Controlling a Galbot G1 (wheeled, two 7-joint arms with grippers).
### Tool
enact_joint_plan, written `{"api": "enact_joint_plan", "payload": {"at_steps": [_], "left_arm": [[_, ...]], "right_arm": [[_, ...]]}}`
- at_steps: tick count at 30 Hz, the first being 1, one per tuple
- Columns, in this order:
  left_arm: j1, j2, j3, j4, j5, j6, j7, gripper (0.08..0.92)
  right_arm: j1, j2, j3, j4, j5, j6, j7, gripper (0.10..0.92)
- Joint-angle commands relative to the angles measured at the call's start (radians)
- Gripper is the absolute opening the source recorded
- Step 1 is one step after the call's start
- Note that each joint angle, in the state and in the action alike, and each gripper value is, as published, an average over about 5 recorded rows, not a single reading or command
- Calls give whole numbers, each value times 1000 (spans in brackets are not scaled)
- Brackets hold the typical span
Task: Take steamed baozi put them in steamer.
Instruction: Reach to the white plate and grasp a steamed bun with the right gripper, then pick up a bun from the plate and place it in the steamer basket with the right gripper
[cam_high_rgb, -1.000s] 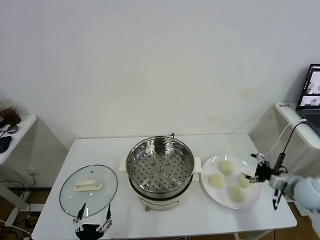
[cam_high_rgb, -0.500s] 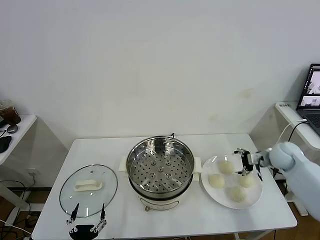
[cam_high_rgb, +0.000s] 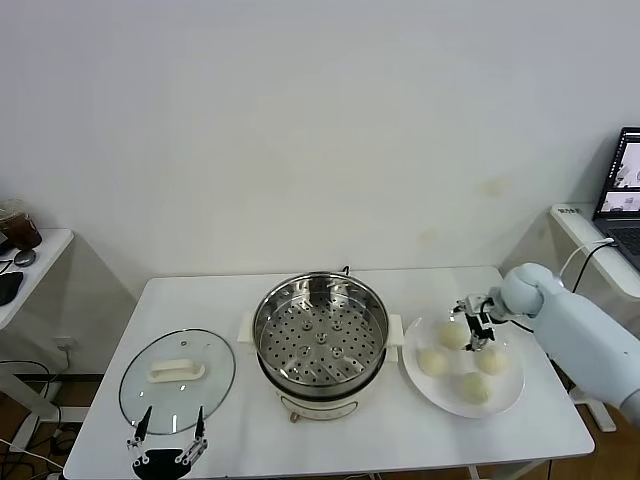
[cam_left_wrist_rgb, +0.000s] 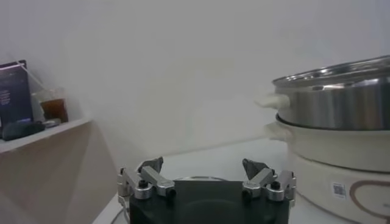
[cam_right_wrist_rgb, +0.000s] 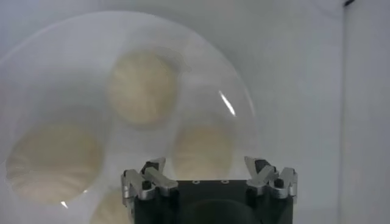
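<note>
Several cream-white steamed baozi lie on a white plate (cam_high_rgb: 447, 397) at the right of the table: one at the back (cam_high_rgb: 452, 336), one on the left (cam_high_rgb: 432, 361), one on the right (cam_high_rgb: 491, 362), one at the front. The shiny steamer (cam_high_rgb: 320, 335) stands mid-table, its perforated tray bare. My right gripper (cam_high_rgb: 478, 322) hovers open over the plate's back part. In the right wrist view a baozi (cam_right_wrist_rgb: 203, 149) lies below its spread fingers (cam_right_wrist_rgb: 155, 167), untouched. My left gripper (cam_high_rgb: 168, 440) waits open near the front left edge, beside the steamer (cam_left_wrist_rgb: 341, 103).
A glass lid with a white handle (cam_high_rgb: 177, 380) lies left of the steamer. A side table with a laptop (cam_high_rgb: 625, 180) stands at the right. Another side table with a cup (cam_high_rgb: 20, 228) is at the far left.
My right arm swung in from the plate's right edge to above its back part, staying open. The left gripper drifted slightly toward the front left.
</note>
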Motion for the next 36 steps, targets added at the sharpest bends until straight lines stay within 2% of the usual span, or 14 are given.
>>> {"api": "enact_joint_plan", "payload": {"at_steps": [1, 9, 18, 22, 26, 29, 36], "left_arm": [[-2, 2, -4, 4, 1, -5, -1, 823], [-5, 4, -11, 5, 1, -6, -1, 823], [-5, 5, -15, 6, -1, -9, -1, 823], [-5, 6, -14, 3, 0, -10, -1, 823], [-5, 7, -13, 0, 1, -10, -1, 823], [-3, 9, -12, -5, 0, -10, 0, 823], [-11, 23, -9, -17, -2, -8, 3, 823]], "right_arm": [[61, 41, -93, -73, -9, -20, -18, 812], [58, 68, -89, -96, -14, -31, -5, 743], [67, 59, -113, -78, 2, -41, -6, 588], [73, 42, -121, -46, 27, -45, -4, 493], [95, 9, -134, 4, 67, -51, 3, 435], [130, -28, -152, 50, 103, -46, 9, 412], [402, -112, -321, 168, 279, -5, -2, 430]]}}
